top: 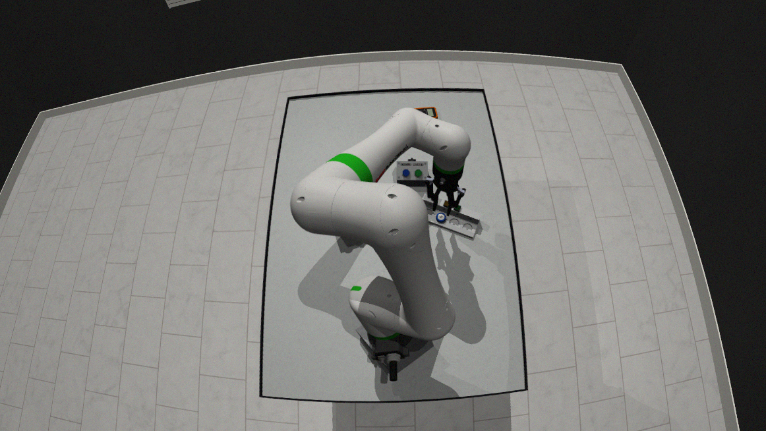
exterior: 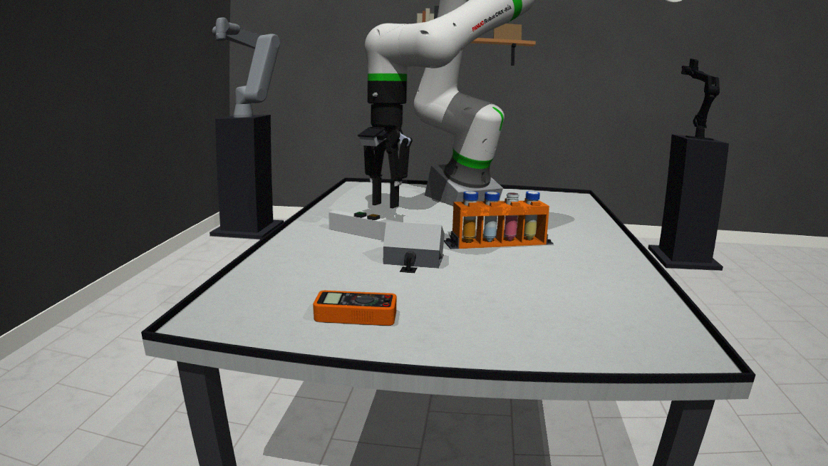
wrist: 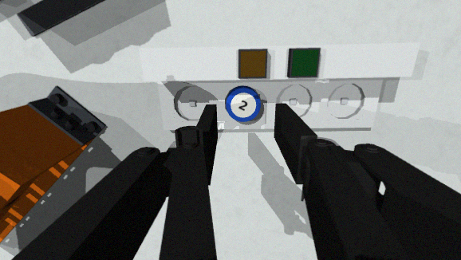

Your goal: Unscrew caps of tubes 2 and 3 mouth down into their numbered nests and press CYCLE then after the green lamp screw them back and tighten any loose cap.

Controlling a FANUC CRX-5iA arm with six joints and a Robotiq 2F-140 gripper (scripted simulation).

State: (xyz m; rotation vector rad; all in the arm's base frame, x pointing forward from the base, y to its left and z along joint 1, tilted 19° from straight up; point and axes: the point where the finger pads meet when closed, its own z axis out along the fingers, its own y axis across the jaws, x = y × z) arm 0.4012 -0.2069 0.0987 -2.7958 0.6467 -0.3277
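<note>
The blue cap marked 2 [wrist: 242, 105] lies flat in the second nest from the left of the white cap tray [wrist: 271, 104]; the other three nests are empty. My gripper [wrist: 246, 120] hangs above the tray with one finger on each side of this cap. The fingers stand apart from the cap, open and empty. The amber lamp [wrist: 252, 63] and the green lamp [wrist: 304, 62] are both dark. In the exterior view, the orange rack [exterior: 501, 222] holds four tubes. Tube 2 [exterior: 511, 197] has no cap; the other three have blue caps.
The grey key housing [top: 411, 172] with the blue key [top: 405, 173] and the green key [top: 418, 173] stands right beside the tray. An orange multimeter [exterior: 355, 306] lies near the table edge far from the arm's base. The rack's corner shows at the left of the wrist view [wrist: 36, 151].
</note>
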